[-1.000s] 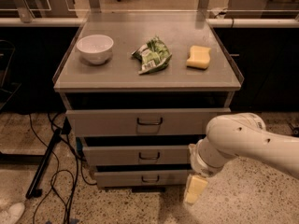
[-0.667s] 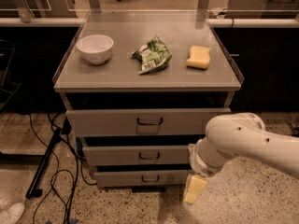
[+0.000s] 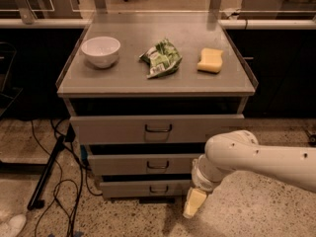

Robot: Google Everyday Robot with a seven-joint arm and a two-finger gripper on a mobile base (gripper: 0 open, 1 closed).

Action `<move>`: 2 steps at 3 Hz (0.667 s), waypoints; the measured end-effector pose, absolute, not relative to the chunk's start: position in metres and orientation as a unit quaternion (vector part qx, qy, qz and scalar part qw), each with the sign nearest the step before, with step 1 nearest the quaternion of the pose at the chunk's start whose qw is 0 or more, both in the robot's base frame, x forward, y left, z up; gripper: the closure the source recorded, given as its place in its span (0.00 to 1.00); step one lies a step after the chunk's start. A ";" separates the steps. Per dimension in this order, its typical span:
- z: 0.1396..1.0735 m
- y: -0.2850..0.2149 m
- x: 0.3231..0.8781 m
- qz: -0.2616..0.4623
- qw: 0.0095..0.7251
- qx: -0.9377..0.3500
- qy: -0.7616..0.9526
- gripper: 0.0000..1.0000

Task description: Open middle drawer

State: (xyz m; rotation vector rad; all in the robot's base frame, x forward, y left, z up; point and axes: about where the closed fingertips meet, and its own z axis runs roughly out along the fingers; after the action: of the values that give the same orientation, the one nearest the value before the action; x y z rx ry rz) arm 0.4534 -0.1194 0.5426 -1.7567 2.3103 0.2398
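- The arm (image 3: 266,157) runs out past the right edge, so only part of it shows.
- The gripper (image 3: 194,204) hangs low, just above the floor at the right end of the bottom drawer (image 3: 128,188) (how it is set cannot be told).
- The middle drawer (image 3: 123,164) has the right end of its front hidden behind the arm, and its inside lies in shadow.
- The bottom drawer's right end is covered too.
- The print on the green packet (image 3: 161,58) is too small to read.
- A pale thing (image 3: 10,226) in the lower left corner is cut off and cannot be named.
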 end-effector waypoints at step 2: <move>0.489 -0.126 0.498 0.085 0.112 -0.585 0.799 0.00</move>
State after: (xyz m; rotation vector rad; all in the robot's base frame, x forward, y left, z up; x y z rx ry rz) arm 0.4975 -0.1257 0.4895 -1.7173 2.3447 0.2486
